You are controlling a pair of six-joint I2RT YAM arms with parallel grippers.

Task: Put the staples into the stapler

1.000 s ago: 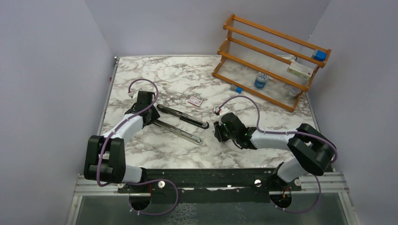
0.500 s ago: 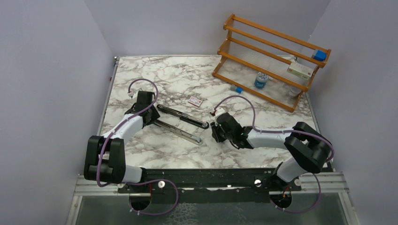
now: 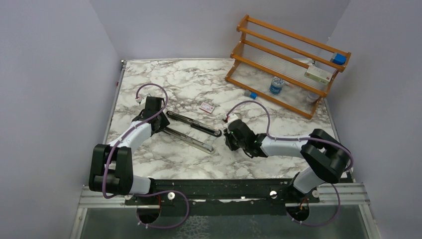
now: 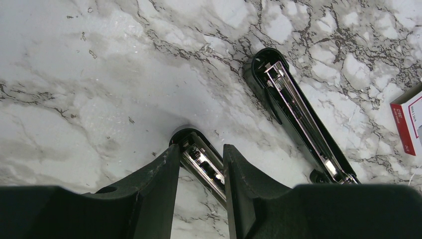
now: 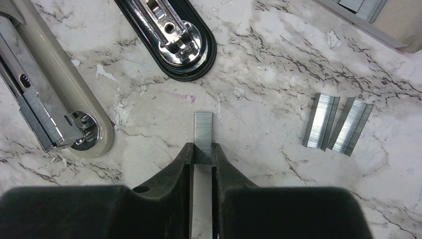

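Pickup is in hand: the thin silver-grey staple strip (image 5: 202, 130) on the white marbled table (image 3: 164, 79) is pinched by the right pincer (image 5: 202, 148); the slim black stapler (image 3: 194, 125), opened flat nearby, lies near the part-open left pincer (image 4: 201, 149); lifting and careful alignment are judged next.

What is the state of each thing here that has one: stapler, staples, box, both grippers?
Stapler: swung open, silver channel exposed.
Left gripper: part open, holding nothing.
Right gripper: shut on one staple strip.
Spare strips: two, lying loose side by side.
Staple box: lying flat; open or closed unclear.
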